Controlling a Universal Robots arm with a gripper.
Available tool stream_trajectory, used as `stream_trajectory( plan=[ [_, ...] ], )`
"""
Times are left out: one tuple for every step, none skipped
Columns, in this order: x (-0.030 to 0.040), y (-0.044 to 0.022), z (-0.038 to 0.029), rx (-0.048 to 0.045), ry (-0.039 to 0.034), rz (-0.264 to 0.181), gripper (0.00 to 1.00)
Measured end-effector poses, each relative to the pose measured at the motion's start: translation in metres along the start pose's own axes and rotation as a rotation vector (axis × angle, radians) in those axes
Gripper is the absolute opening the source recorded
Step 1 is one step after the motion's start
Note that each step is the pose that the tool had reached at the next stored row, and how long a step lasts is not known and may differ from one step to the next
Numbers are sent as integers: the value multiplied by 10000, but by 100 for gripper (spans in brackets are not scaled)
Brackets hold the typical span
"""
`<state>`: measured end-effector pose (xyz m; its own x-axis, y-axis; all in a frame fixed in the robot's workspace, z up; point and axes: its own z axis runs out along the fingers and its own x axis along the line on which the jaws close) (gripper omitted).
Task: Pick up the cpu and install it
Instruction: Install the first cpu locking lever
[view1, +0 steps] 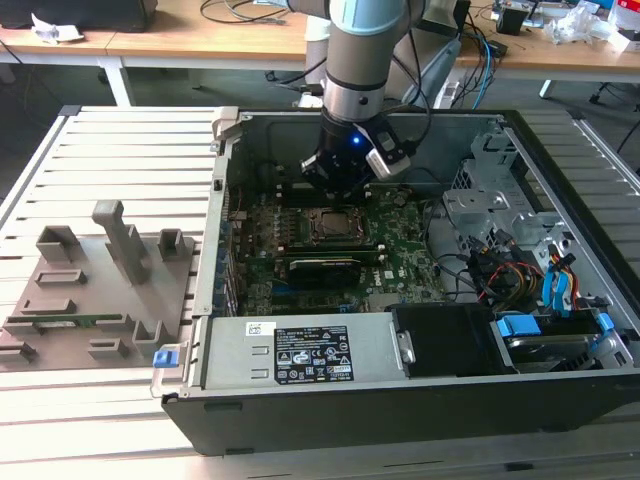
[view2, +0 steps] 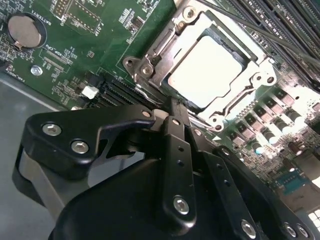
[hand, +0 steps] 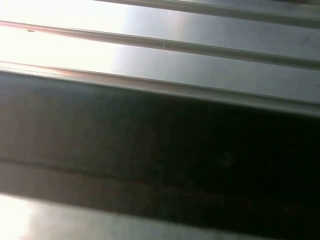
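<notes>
While the arm is hanging over the open computer case (view1: 215, 200), the scene is reading left to right across the exterior view like this: at the left of the frame a grey plastic tray (view1: 60, 300) with slots and upright posts is lying on the slatted table (view1: 130, 140); at centre the gripper (view1: 340, 180) is hovering just above the motherboard (view1: 400, 250); at the right the drive cage (view1: 490, 190) and bundled cables (view1: 510, 275) are filling the rest of the case.

In the second wrist view the cpu (view2: 210, 70), pale and square, is sitting inside the socket frame (view2: 150, 65) in the upper right of the frame, with a coin battery (view2: 22, 31) showing at the upper left. The gripper (view2: 172, 112) is sitting apart from the chip, its dark fingers (view2: 172, 130) drawn together with nothing between them.

Judging from this, the picking and placing appear done, and the installing step is in hand: the chip is looking seated, though the frames are not settling whether the frame is latched. Any further move is calling for care, since a skewed chip or a heavy press could bend the socket contacts.
</notes>
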<state>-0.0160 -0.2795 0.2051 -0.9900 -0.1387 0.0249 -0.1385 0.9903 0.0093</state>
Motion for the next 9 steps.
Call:
stream_trajectory(
  plan=[
    [-9,-1,5,5,1,0,11],
    [-17,-2,8,11,2,0,11],
    [-46,-7,14,20,7,1,11],
    [-73,-10,18,23,8,-1,11],
    [-88,-12,20,24,8,0,11],
    [-96,-12,23,24,12,1,11],
    [-103,-11,26,26,15,2,11],
    [-107,-9,28,28,17,0,11],
    [-116,-1,35,27,15,1,11]
  ],
)
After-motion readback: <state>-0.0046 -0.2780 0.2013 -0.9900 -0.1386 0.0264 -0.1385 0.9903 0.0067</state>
